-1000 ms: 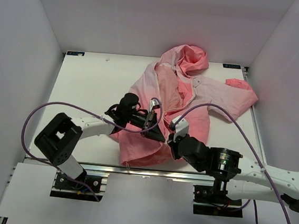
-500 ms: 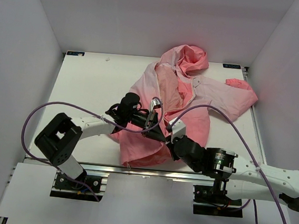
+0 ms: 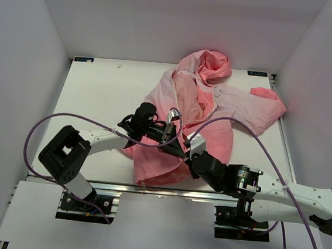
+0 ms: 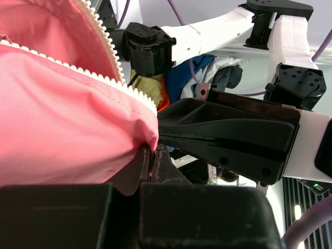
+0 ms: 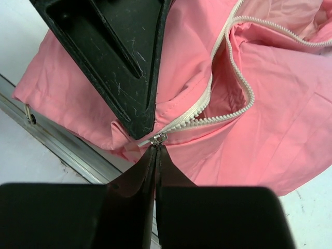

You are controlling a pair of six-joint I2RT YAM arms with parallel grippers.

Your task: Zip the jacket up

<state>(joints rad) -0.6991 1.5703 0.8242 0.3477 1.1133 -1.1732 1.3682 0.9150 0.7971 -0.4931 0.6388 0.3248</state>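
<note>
- Top external view: closest to the front edge of the white table [image 3: 104,89], the left gripper [image 3: 172,149] and the right gripper [image 3: 190,156] meet just beside each other at the bottom hem of the jacket [image 3: 215,105].
- Left wrist view: the left gripper is squeezed tight. It pinches the bottom corner of the pink cloth, right by the low end of the zipper [image 5: 228,111].
- Right wrist view: the right gripper is squeezed tight too. The little metal zipper pull [image 5: 158,138] sits right at its tips, nipped between them. The black tip of the left gripper is just beside the pull.
- Just past the pull, the two rows of white teeth split apart, so the zipper is open above it.
- Farther back in the top view, the jacket lies crumpled toward the right side of the table, with its front open.
- One sleeve [image 3: 262,107] sticks out to the right.
- Farthest away, the hood [image 3: 210,64] lies at the back edge of the table.
</note>
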